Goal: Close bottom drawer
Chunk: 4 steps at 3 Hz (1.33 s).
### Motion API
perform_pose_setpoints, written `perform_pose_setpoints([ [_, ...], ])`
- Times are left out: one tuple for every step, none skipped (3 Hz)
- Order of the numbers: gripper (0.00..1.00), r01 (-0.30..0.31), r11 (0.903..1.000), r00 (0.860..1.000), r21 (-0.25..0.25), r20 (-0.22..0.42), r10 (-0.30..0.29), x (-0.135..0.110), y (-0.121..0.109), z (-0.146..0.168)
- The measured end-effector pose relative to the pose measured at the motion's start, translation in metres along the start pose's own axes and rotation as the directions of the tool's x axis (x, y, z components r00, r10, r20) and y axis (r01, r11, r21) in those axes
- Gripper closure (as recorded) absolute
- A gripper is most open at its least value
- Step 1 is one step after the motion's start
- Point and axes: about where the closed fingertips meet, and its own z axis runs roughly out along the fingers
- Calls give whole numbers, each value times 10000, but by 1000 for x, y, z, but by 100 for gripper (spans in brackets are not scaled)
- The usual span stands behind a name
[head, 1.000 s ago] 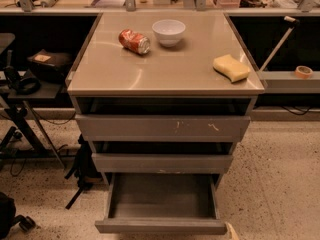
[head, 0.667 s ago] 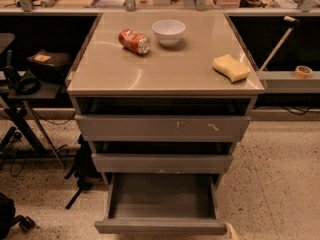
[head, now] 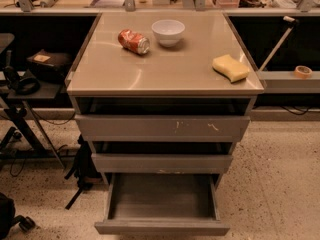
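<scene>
The bottom drawer [head: 161, 228] is the lowest of three grey drawers in the cabinet. It is pulled far out toward me and its shallow box is empty inside. Its flat front panel runs along the bottom edge of the camera view. The middle drawer front [head: 161, 163] sits just above it, and the top drawer front [head: 161, 127] with white scratch marks is above that. Both stand slightly out. My gripper is not in view.
On the cabinet top [head: 165, 71] lie a red soda can [head: 133, 41] on its side, a white bowl [head: 168, 32] and a yellow sponge [head: 230, 67]. A black stand with gear [head: 30, 79] is at the left. A tape roll [head: 302, 72] rests on a shelf at the right.
</scene>
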Motion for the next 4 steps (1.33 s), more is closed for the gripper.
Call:
perform_pose_setpoints([
  [0,-1855,9790,9825,-850,-343,1832,52,53,-13],
  [0,-2406,9326,9706,-2691,-749,2288,89,107,38],
  [0,-1619,8792,9854,-4481,-259,1683,70,147,112],
  [0,224,8450,9948,-5342,962,344,4,160,178],
])
